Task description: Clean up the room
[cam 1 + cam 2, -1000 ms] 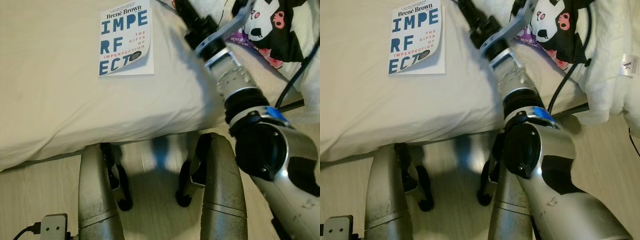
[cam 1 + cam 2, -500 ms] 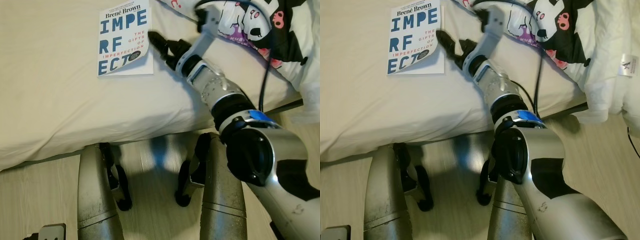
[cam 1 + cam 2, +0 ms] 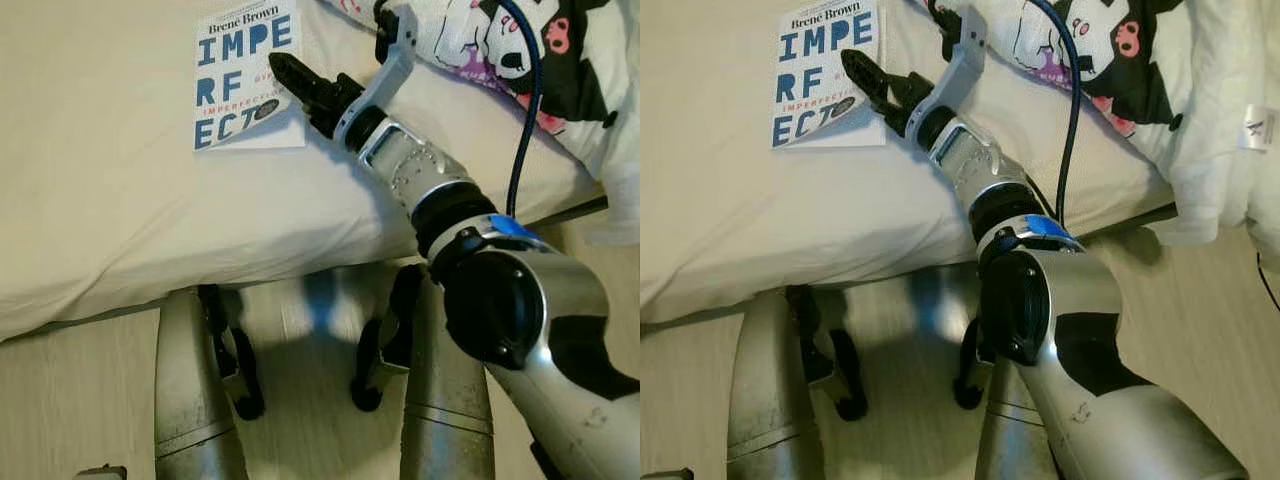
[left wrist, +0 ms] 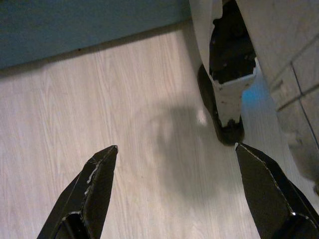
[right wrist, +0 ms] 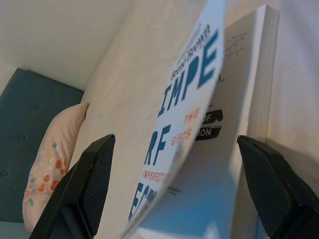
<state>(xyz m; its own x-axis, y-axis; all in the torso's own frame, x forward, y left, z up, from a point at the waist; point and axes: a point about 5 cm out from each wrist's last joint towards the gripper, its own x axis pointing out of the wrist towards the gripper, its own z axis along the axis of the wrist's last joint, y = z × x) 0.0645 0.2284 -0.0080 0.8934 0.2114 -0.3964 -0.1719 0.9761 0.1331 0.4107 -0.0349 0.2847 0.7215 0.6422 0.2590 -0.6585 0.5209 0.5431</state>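
Two fingers of right gripper [image 3: 290,78] spread wide over the book [image 3: 235,85], straddling its curled cover, likely lining up a grab. Book lies flat near bed [image 3: 100,200] front edge. Left gripper [image 4: 174,194] spread, idle over floor.

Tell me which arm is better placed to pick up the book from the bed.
The right. Its end effector is open and already over the book on the bed, with the curled cover between its fingers. The left end effector hangs low, pointing at the floor.
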